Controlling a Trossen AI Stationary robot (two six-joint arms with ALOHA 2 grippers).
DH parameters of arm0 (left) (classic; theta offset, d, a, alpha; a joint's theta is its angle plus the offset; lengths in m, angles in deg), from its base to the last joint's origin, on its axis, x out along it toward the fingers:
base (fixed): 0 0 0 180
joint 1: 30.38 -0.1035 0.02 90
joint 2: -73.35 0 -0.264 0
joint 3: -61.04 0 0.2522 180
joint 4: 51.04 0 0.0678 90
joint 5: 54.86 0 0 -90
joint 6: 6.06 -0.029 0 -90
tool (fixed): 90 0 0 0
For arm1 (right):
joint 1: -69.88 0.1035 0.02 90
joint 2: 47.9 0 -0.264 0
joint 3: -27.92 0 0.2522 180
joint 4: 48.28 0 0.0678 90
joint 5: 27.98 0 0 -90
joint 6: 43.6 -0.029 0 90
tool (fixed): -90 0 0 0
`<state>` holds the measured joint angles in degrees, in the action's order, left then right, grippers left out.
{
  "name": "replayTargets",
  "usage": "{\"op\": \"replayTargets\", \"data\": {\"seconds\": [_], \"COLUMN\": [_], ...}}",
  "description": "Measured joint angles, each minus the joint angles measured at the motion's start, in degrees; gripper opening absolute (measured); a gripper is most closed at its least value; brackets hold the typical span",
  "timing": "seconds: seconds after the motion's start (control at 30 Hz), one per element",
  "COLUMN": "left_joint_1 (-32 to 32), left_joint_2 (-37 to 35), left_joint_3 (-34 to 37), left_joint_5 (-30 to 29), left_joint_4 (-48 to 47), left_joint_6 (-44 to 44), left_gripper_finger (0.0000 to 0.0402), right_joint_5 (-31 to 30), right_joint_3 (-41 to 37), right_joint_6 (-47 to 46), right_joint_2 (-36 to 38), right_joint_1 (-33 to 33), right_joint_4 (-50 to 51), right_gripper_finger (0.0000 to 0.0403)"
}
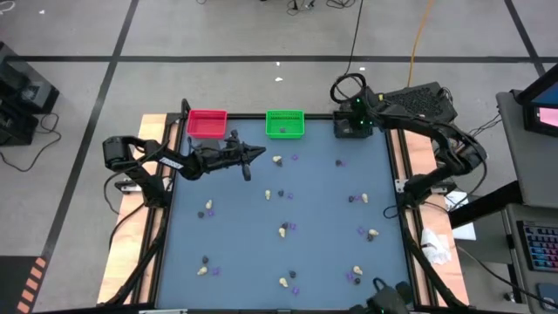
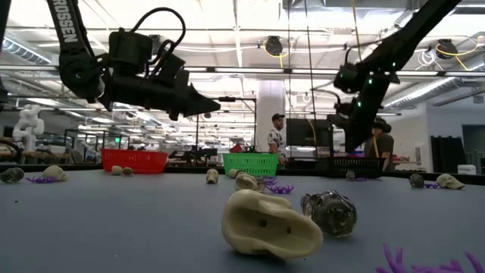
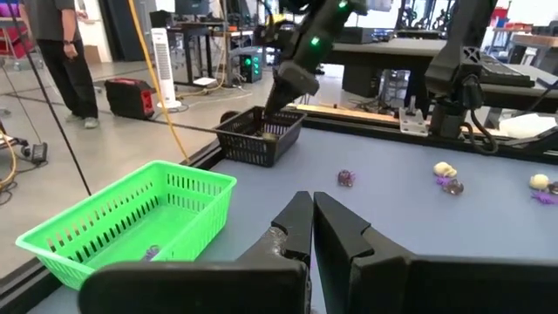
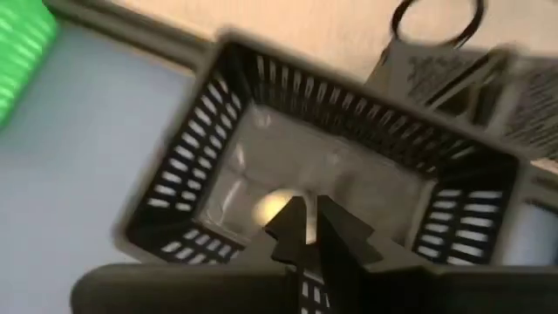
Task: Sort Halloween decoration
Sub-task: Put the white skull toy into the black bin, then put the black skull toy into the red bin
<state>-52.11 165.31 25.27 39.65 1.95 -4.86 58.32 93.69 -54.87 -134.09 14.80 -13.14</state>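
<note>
Small trinkets lie scattered on the blue table [image 1: 323, 209]: cream-white lumps [image 1: 282, 230], dark lumps [image 1: 206, 259] and purple bits [image 1: 295, 158]. In the low view a cream lump [image 2: 269, 224] and a dark lump [image 2: 330, 212] lie close to the camera. My left gripper [image 1: 255, 155] [image 3: 312, 208] is shut and empty, above the table between the red bin [image 1: 207, 122] and the green bin [image 1: 285, 124]. My right gripper [image 1: 353, 118] [image 4: 310, 214] hangs over the black bin [image 4: 349, 174], fingers shut. A cream lump [image 4: 268, 208] shows just past its fingertips, on the bin floor. My right gripper points down into the black bin from above. The cream lump [image 4: 268, 208] shows beside and behind its fingertips, and it lies on the bin floor.
Red, green [image 3: 131, 218] and black [image 3: 261, 135] bins stand in a row along the table's far edge. Wooden rails flank the table's left and right sides. People stand in the room beyond the table [image 2: 279, 140]. Free table surface lies between the scattered trinkets.
</note>
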Motion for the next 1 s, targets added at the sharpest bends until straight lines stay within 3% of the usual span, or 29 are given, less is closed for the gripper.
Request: {"op": "replayTargets", "data": {"seconds": [0.23,0.53,0.63,0.77,1.0], "left_joint_1": [0.0,0.0,0.0,-0.1,-1.2], "left_joint_2": [0.0,0.0,0.6,2.2,9.8], "left_joint_3": [-5.2,-21.8,-26.5,-30.9,-40.1], "left_joint_5": [2.6,4.5,4.5,5.6,8.2], "left_joint_4": [-11.7,-47.6,-56.2,-61.8,-76.6], "left_joint_6": [1.3,-6.7,-10.4,-12.9,-17.3], "left_gripper_finger": [0.0008,0.0008,0.0008,0.0003,0.0], "right_joint_5": [0.6,1.0,1.0,1.2,3.8], "right_joint_3": [0.0,1.6,1.3,-2.3,-11.9], "right_joint_6": [1.2,6.3,7.9,9.0,3.0], "right_joint_2": [-3.7,2.2,6.3,12.7,23.1], "right_joint_1": [-1.7,-0.7,1.8,6.4,15.2], "right_joint_4": [0.0,5.8,7.4,3.8,-5.3], "right_gripper_finger": [0.003,0.0089,0.0071,0.0012,0.0001]}}
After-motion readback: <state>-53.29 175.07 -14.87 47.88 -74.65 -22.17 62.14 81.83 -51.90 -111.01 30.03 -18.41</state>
